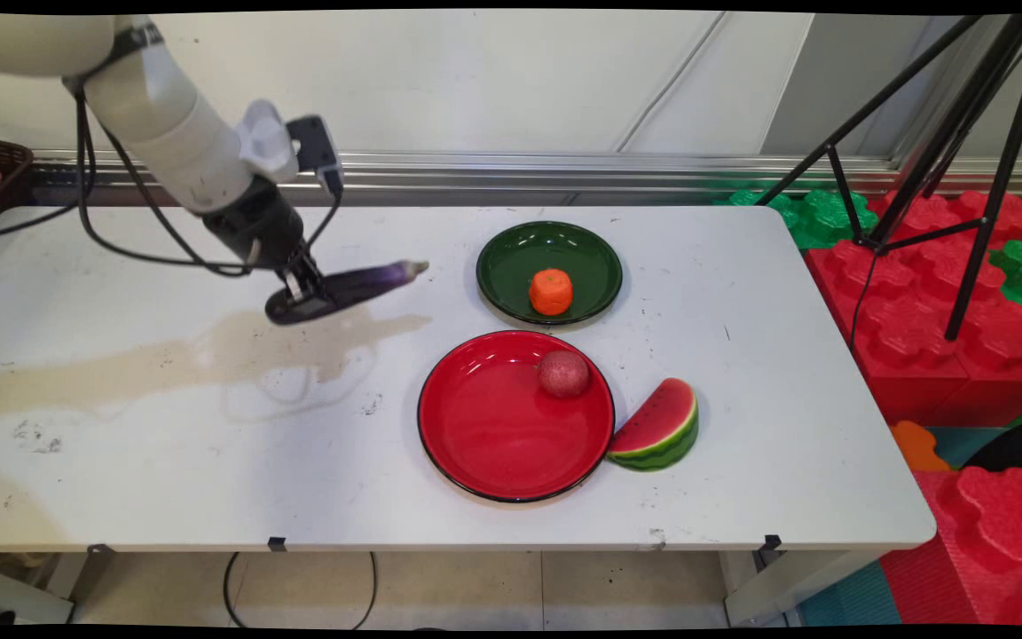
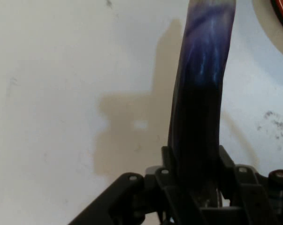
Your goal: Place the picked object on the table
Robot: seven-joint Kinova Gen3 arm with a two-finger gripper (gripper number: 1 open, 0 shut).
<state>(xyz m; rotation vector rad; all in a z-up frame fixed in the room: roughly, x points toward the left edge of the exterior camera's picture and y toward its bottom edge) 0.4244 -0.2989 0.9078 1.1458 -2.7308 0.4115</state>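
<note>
Between the fingers [image 2: 172, 164] of the black gripper [image 1: 300, 286] sits a purple eggplant [image 1: 347, 289], clamped near its dark rounded end, its pale stem tip pointing toward the green plate [image 1: 500, 257]. The eggplant is lifted clear of the tabletop [image 1: 165, 426], with its shadow on the white surface beneath it. In the hand view the eggplant [image 2: 200, 103] runs straight up from the fingers, and a sliver of the red plate's rim shows at the top right corner.

Taking the red plate [image 1: 493, 435] as the landmark: the gripper and eggplant hang to its upper left, well apart from it. A dull red ball-shaped fruit [image 1: 563, 373] lies inside the red plate, against its far right rim. A watermelon slice [image 1: 658, 426] stands on the tabletop just beside the plate's right edge, touching or nearly so. Behind the red plate is the green plate, holding an orange fruit [image 1: 551, 291] near its front rim.
</note>
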